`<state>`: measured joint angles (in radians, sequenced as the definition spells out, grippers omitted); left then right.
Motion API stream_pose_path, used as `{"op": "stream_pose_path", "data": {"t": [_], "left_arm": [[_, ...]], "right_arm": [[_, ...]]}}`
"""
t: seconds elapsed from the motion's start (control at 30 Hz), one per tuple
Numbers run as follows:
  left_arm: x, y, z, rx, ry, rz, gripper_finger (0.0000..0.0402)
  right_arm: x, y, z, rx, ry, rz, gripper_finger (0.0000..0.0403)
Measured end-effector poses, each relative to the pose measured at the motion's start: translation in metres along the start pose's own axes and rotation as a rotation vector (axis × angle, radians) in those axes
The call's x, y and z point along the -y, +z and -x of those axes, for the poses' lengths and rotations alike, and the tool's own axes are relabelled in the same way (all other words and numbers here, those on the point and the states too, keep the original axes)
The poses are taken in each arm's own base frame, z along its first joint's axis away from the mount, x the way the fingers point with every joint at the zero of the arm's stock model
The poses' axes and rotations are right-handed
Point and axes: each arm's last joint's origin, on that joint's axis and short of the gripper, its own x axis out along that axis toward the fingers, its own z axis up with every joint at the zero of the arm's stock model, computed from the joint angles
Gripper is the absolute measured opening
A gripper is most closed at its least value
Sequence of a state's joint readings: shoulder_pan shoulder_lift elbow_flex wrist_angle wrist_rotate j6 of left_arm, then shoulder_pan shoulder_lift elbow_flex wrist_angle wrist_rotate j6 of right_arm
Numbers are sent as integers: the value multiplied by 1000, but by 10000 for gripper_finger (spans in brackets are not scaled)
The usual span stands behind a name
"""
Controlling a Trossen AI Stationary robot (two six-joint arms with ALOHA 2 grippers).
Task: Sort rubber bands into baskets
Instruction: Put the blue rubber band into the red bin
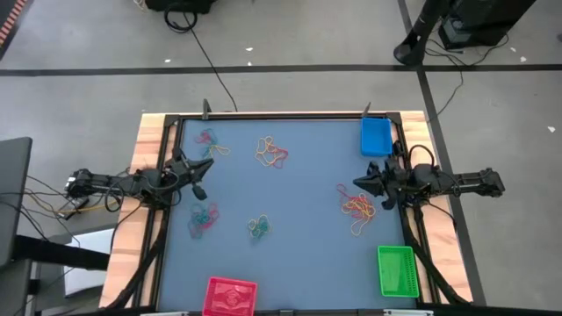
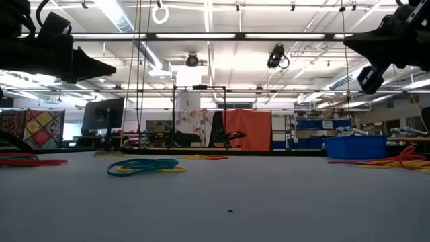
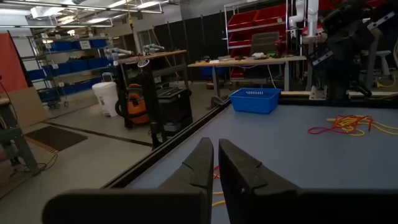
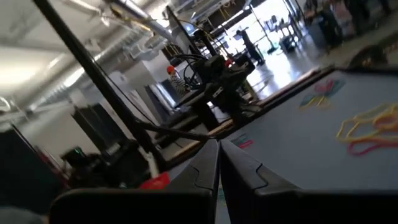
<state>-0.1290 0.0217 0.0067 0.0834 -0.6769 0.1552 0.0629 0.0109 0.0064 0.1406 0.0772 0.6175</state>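
Rubber bands lie on the blue table top in loose clusters: pink and blue at the far left (image 1: pixel 208 140), yellow and red at the far middle (image 1: pixel 270 151), blue and pink at the left (image 1: pixel 204 219), green and yellow in the middle (image 1: pixel 258 226) (image 2: pixel 144 166), red and yellow at the right (image 1: pixel 358 206) (image 3: pixel 345 125). The blue basket (image 1: pixel 376 136) stands at the far right, the green basket (image 1: pixel 396 269) at the near right, the red basket (image 1: pixel 231 297) at the near edge. My left gripper (image 1: pixel 207 167) (image 3: pixel 215 157) is shut and empty, raised over the left side. My right gripper (image 1: pixel 358 183) (image 4: pixel 219 152) is shut and empty, raised over the right side beside the red and yellow cluster.
A wooden frame with black rails (image 1: pixel 149 175) borders the table. Black cables (image 1: pixel 53 197) trail off the left side. The middle of the table top (image 1: pixel 299 254) between the clusters is bare.
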Motion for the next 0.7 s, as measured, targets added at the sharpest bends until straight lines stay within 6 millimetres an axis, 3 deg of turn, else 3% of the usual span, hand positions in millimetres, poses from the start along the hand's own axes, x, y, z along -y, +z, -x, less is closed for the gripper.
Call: {"op": "stream_pose_path", "data": {"t": [0.17, 0.43, 0.57, 0.7], "left_arm": [[0, 0, 0, 0, 4, -203, 30], [0, 0, 0, -1, 4, -213, 30], [0, 2, 0, 14, 8, -171, 30], [-1, 5, 0, 47, 11, 22, 30]], "right_arm": [[0, 0, 0, 0, 0, -11, 27], [0, 0, 0, 1, -1, -10, 27], [1, 6, 0, 113, -83, 40, 27], [1, 13, 2, 241, -195, 116, 27]]}}
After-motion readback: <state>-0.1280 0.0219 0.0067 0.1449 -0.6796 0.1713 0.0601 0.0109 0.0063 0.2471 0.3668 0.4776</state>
